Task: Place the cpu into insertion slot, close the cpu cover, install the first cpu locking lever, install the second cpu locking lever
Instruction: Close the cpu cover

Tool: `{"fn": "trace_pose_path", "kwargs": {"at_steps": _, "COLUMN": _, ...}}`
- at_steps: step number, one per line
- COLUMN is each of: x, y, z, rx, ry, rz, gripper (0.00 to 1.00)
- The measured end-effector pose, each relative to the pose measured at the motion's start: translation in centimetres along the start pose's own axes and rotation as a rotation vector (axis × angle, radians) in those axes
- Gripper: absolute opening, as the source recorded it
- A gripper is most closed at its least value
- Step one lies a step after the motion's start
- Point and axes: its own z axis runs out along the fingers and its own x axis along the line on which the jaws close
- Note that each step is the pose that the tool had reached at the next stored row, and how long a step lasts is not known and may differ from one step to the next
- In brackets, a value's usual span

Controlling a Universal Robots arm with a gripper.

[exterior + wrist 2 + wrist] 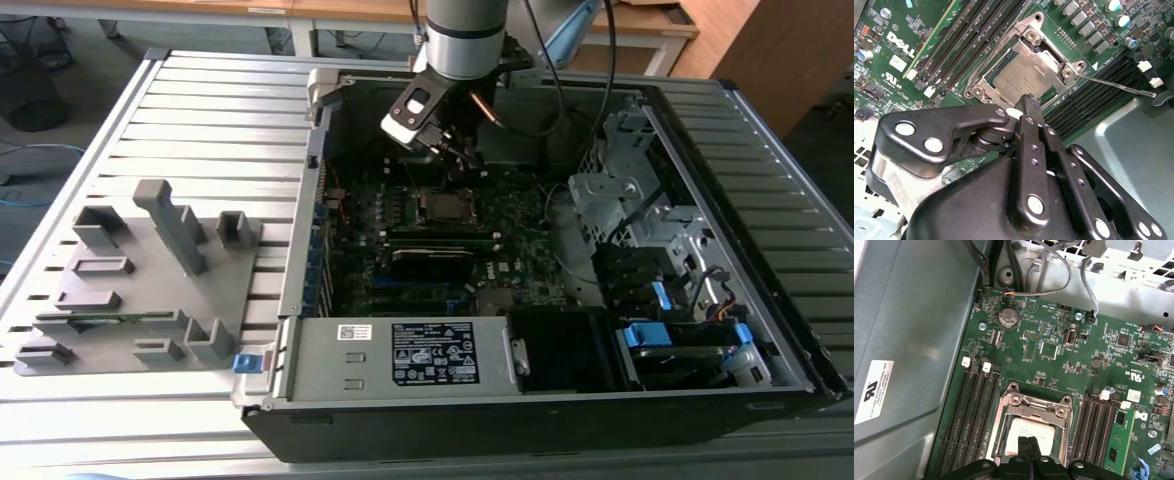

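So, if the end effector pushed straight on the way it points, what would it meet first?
Probably the cpu, framed by the cpu cover; the end effector hovers close above it, gap unclear.

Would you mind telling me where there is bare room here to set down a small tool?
The slatted table is bare beyond the grey fixture tray and along the computer case on the exterior view's right. Inside the case it is crowded: the gripper hangs over the processor socket, cables beside it.

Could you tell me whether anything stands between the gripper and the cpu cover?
Nothing visible does: the shut gripper is right at the edge of the cpu cover, which lies down around the cpu.
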Motion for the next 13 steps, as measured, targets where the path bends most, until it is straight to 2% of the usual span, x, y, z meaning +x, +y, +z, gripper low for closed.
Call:
{"fn": "trace_pose_path", "kwargs": {"at_steps": 5, "x": 0.00, "y": 0.00, "z": 0.00, "rx": -0.0001, "ry": 0.0003, "rz": -0.003, "gripper": 0.11}}
{"fn": "trace_pose_path", "kwargs": {"at_steps": 9, "x": 0.00, "y": 0.00, "z": 0.00, "rx": -0.0010, "ry": 0.0032, "rz": -0.044, "gripper": 0.11}}
{"fn": "trace_pose_path", "kwargs": {"at_steps": 13, "x": 0.00, "y": 0.00, "z": 0.00, "rx": -0.0010, "ry": 0.0035, "rz": -0.048, "gripper": 0.11}}
